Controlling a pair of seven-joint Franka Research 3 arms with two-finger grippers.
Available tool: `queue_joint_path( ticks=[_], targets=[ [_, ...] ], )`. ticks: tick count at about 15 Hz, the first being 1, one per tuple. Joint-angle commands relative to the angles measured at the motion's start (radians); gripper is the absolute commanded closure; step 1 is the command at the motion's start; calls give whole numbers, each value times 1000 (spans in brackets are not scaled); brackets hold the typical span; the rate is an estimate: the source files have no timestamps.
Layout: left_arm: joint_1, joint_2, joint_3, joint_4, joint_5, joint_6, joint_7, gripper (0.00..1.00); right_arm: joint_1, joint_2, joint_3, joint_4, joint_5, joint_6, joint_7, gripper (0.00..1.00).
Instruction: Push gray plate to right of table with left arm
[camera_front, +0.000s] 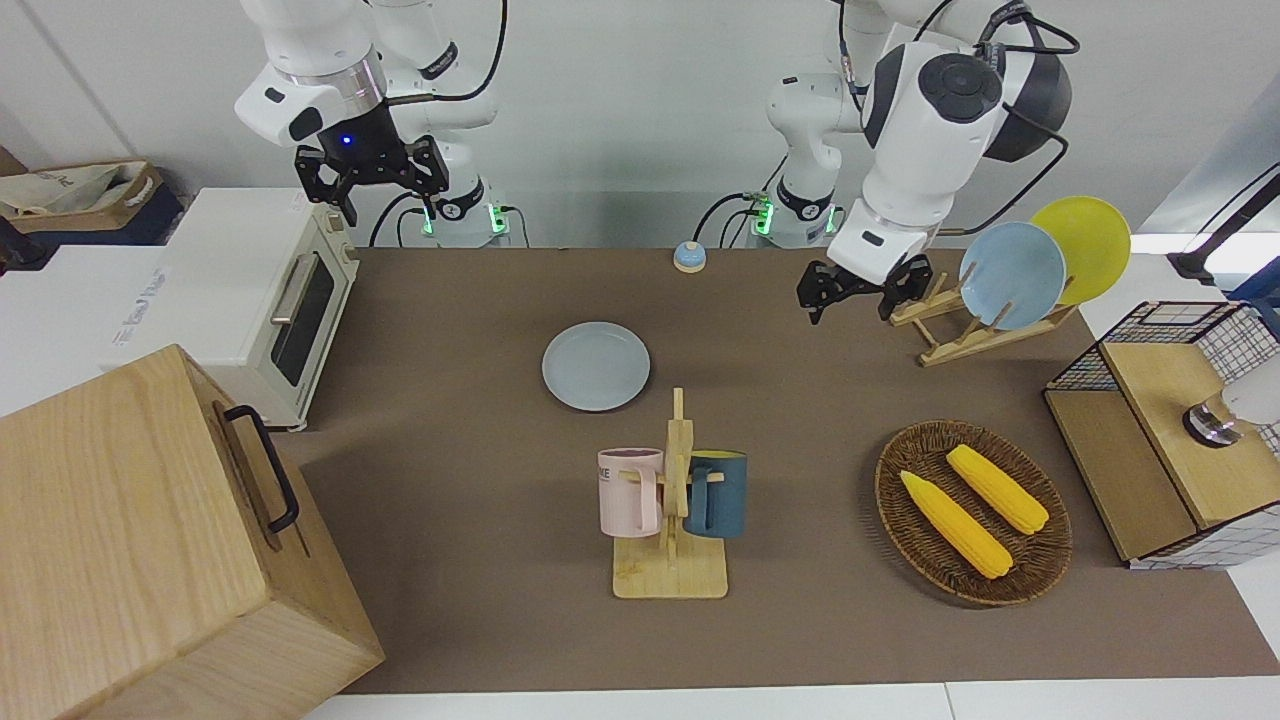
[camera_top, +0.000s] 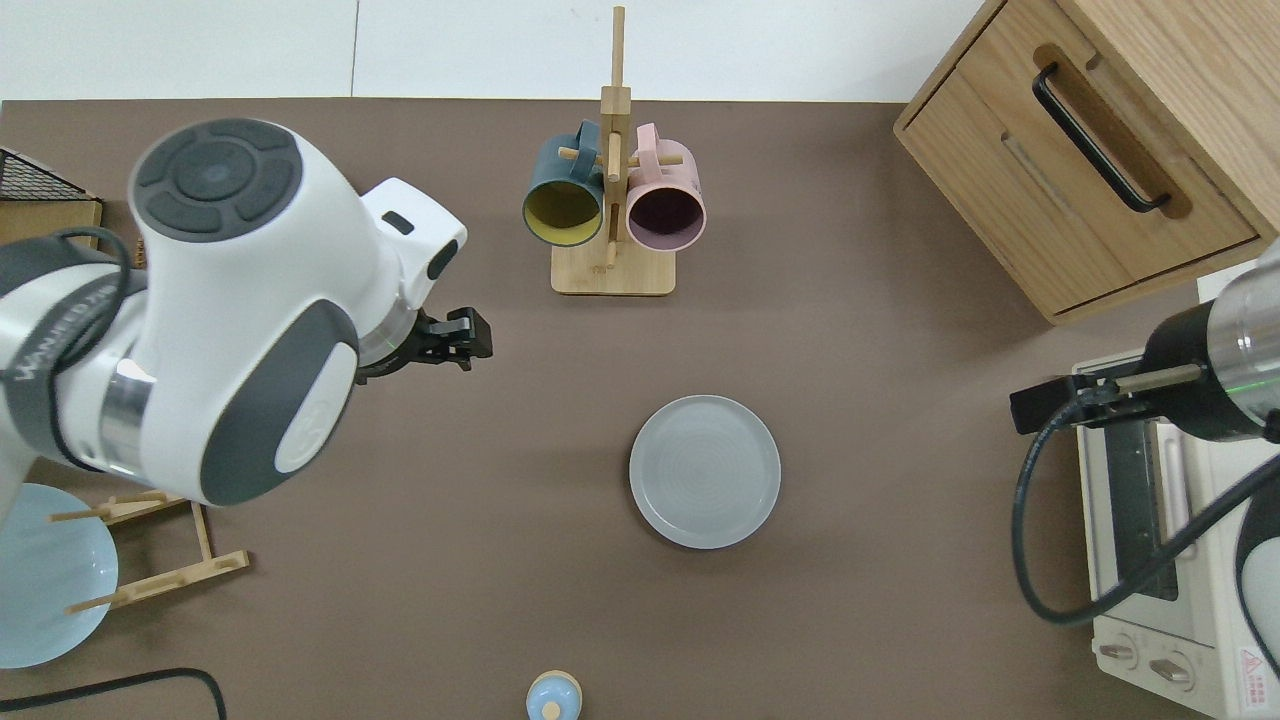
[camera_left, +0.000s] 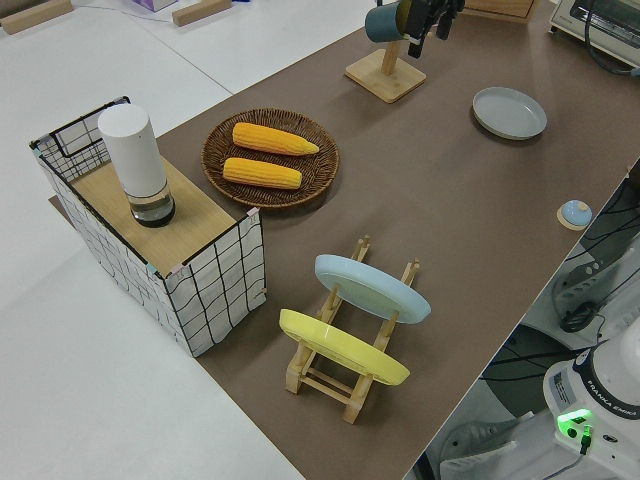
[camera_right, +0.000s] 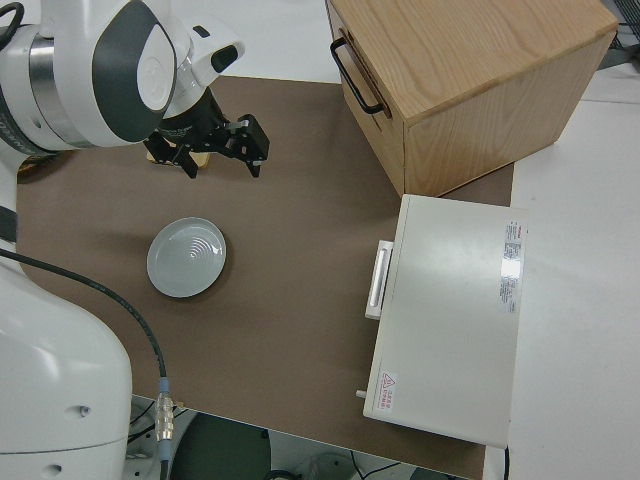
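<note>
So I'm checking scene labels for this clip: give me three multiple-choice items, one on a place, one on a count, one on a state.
1. Where is the gray plate?
A. In the wicker basket
B. Flat on the table, nearer the robots than the mug rack
C. In the plate rack

2. How many corn cobs lie in the wicker basket?
A. One
B. Two
C. Three

3. The left gripper is:
A. Open, holding nothing
B. Shut on a mug
C. Shut on the plate

Key: B, it lies on the brown cover; B, two yellow cobs; A, fingers apart in air.
</note>
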Motion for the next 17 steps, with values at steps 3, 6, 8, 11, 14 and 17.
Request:
queue_joint_path(
  ticks=[3,6,8,11,14,17],
  targets=[
    [178,-57,-5,1,-50,-23,329,5,-20,-6,15,4,10,-12,0,17],
    [201,-65,17,1,-54,-21,328,5,-20,-6,13,4,10,-12,0,17],
    [207,-61,23,0,-75,-18,320,5,-20,-6,13,4,10,-12,0,17],
    [218,-61,34,-2,-132,-6,257,7,-20,-6,13,4,10,-14,0,17],
    [220,-61,30,-2,-126,-4,254,5,-20,-6,13,4,10,-12,0,17],
    [213,-61,29,-3,-102,0,219,5,-20,-6,13,4,10,-12,0,17]
  ],
)
